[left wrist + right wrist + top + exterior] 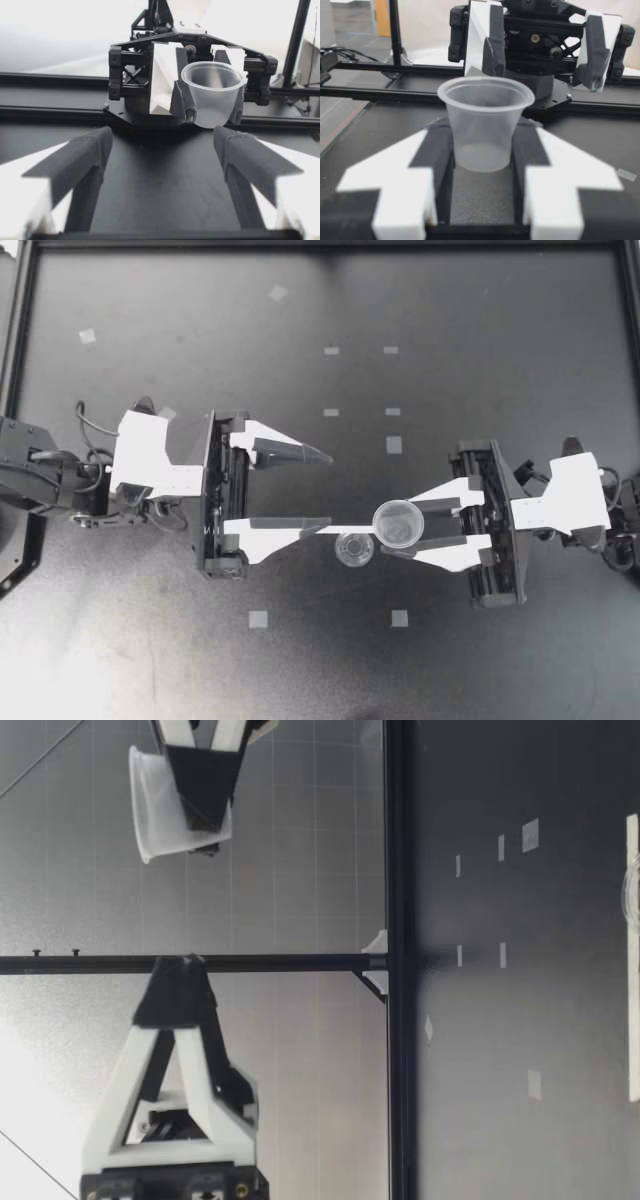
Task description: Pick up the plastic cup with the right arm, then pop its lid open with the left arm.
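Translucent plastic cup [398, 523], upright with mouth up, is clenched between the fingers of my right gripper [396, 532] well above the black table [480, 660], at about 4 o'clock from my left gripper [330, 492], whose jaws stand wide apart, empty, facing it.

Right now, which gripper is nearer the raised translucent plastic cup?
Right. My right gripper is shut on the translucent plastic cup, a finger on each side. My left gripper is open, facing the cup, not gripping it.
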